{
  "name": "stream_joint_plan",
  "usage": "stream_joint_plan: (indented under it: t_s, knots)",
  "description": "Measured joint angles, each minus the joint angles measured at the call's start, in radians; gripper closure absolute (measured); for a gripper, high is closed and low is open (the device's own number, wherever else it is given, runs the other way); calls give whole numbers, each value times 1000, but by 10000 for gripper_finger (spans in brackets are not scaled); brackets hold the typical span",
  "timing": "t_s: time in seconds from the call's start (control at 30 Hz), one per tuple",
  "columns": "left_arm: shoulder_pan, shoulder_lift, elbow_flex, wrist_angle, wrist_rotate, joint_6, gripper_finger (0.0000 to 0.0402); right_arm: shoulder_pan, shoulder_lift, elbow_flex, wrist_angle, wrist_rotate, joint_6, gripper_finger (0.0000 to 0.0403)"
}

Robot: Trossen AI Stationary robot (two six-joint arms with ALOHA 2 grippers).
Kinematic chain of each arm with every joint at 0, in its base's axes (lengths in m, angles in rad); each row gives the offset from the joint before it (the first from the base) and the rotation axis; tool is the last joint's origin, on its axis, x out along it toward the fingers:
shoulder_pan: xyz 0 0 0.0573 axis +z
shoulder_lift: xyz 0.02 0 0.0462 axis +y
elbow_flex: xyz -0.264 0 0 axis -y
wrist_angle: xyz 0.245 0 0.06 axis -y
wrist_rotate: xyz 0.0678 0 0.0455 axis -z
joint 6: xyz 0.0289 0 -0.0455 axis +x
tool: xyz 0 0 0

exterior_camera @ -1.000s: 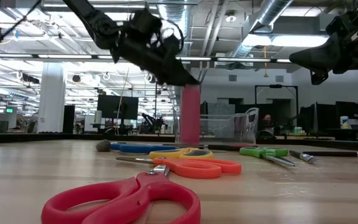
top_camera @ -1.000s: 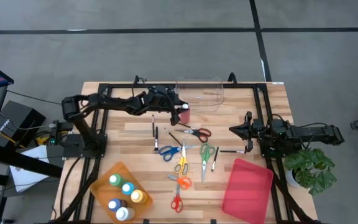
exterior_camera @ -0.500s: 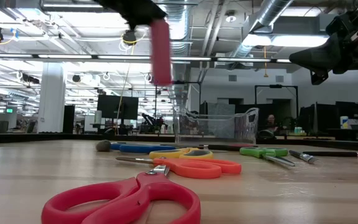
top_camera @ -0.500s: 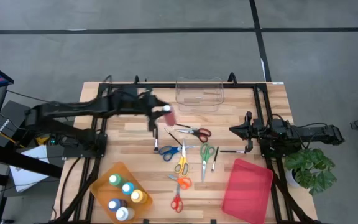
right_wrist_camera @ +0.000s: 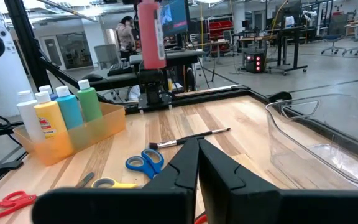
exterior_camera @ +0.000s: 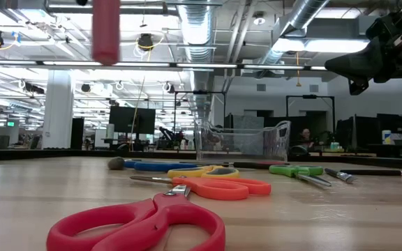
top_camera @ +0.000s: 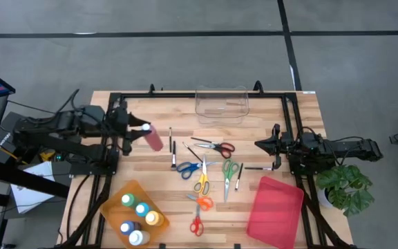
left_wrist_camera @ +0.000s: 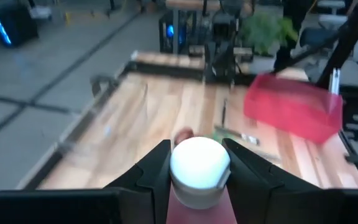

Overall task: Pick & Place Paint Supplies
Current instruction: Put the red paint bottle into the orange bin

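While the red paint bottle (top_camera: pixel 152 137) is held aloft between the fingers of the left gripper (top_camera: pixel 141 128) over the left part of the table (top_camera: pixel 261 111), its white cap (left_wrist_camera: pixel 199 163) is seated at the fingers and its red body extends away from them, so that the long axis is nearly upright and points down toward the table. The orange bin (top_camera: pixel 111 200), in which the green, blue, yellow and white bottles (top_camera: pixel 139 218) are already stood, lies nearer the front edge than the held bottle and slightly to its left; judged from this layout, the coming move would turn on carrying the bottle toward that bin and lowering it in. The left arm is much the nearer of the two to the bin. The right gripper (top_camera: pixel 259 144) is parked at the right side of the table with its fingers closed on nothing. The scissors (top_camera: pixel 201 178) and thin brushes (top_camera: pixel 173 150) are left scattered on the middle of the table, a clear container (top_camera: pixel 220 104) is set at the far edge, and a red tray (top_camera: pixel 276 203) is placed at the near right.
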Motion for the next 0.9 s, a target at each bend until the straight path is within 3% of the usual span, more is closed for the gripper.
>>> stream_joint_plan:
  t_s: [0.17,0.53,0.73,0.9]
  knots:
    - [-20,-2,0,-121,-2,-74,286,1,0,0,0,0,0,394]
    - [-22,2,0,-113,-7,-60,286,0,0,0,0,0,0,394]
    - [-22,-10,0,-114,-96,-78,286,0,0,0,0,0,0,394]
    - [-21,-8,0,-122,-98,-96,286,0,0,0,0,0,0,395]
